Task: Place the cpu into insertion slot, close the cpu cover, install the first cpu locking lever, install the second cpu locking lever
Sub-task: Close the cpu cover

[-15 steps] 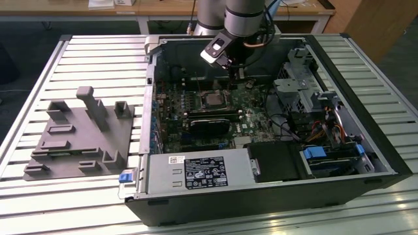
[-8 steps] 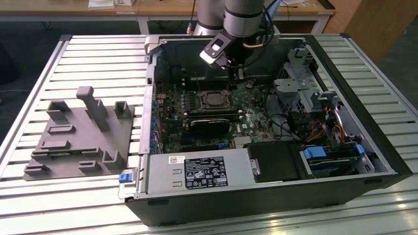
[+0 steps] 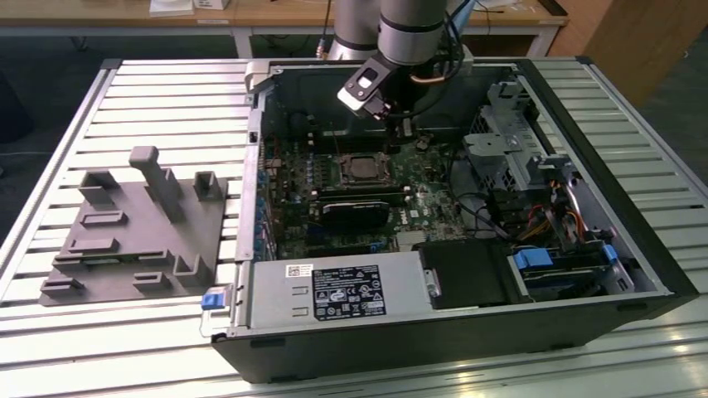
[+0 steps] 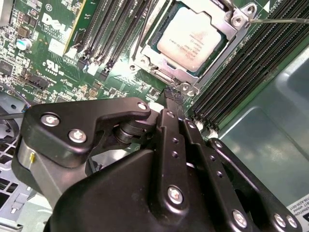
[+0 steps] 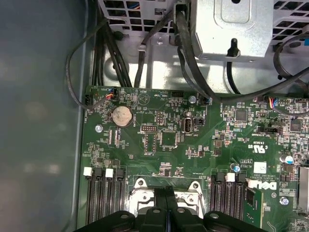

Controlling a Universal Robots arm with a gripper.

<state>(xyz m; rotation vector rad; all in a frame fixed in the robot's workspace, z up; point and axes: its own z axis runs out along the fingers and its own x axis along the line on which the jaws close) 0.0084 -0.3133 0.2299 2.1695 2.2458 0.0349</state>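
In the open case point(image 3: 465, 344), the gripper point(image 4: 174, 96), fingers together, hovered beside the cpu cover point(image 4: 145, 62); gentle pushing seemed wise.

Robotics lab or workshop: slatted aluminium counter point(image 3: 133, 91), opened computer case point(image 3: 443, 348) at centre, grey fixture point(image 3: 133, 232) at 9 o'clock, wooden counters point(image 3: 288, 12) at 12 o'clock.
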